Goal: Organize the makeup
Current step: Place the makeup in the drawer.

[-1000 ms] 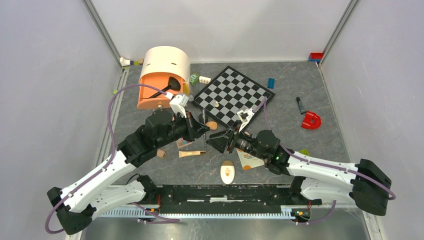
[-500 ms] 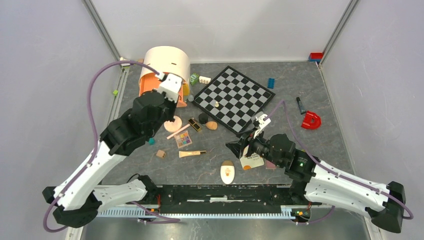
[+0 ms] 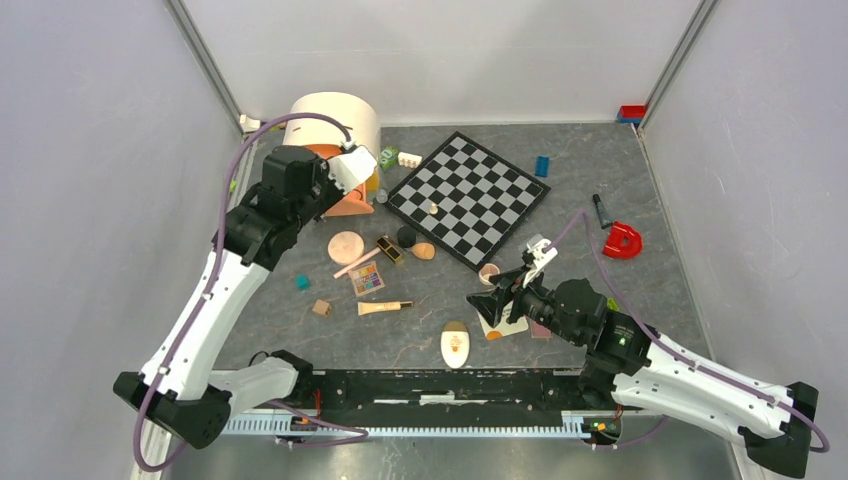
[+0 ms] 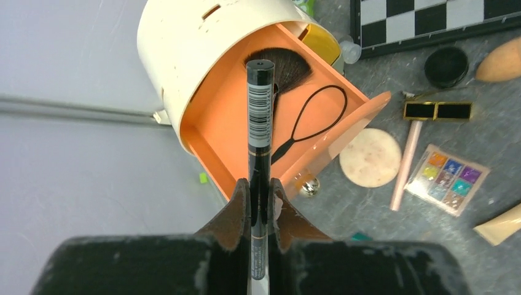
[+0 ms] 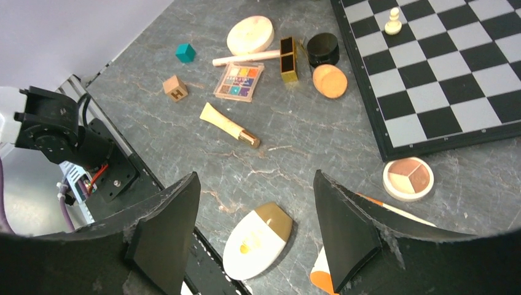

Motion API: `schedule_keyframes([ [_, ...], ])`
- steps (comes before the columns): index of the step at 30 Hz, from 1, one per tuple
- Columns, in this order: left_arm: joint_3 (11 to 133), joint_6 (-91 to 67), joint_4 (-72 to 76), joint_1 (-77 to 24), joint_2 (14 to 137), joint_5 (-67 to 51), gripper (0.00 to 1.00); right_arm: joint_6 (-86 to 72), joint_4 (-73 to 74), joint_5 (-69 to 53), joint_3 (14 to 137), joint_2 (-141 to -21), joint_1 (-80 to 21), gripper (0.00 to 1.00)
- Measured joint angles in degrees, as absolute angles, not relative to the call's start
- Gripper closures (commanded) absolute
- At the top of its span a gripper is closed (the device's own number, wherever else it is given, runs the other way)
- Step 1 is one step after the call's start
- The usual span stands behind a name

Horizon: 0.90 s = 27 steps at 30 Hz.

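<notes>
The left arm [image 3: 215,300] stretches along the table's [image 3: 600,180] left edge to the far-left corner, its jaws pinching the black pencil [image 4: 258,123], which points at the open orange drawer [image 4: 215,141] of the cream round box [image 3: 335,115]. The right arm [image 3: 690,385] lies low from the near-right corner toward the middle of the near edge. Its jaws are spread above the cream oval [image 5: 258,239] and white-orange sachet [image 3: 512,326] on the table.
</notes>
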<state>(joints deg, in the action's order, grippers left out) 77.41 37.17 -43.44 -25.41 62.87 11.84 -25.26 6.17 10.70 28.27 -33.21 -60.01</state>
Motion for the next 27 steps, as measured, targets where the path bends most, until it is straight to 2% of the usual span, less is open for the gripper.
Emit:
schedule_keyframes([
  [12,70.9,56.1,-37.5,-23.1,68.3,9.2,0.98,-25.6,10.3,10.9,27.3,-31.7,-60.0,0.25],
  [27,75.3,62.0,-35.7,-17.0,76.2,3.6,0.98,-25.2,12.0,10.9,27.3,-33.0,-60.0,0.25],
])
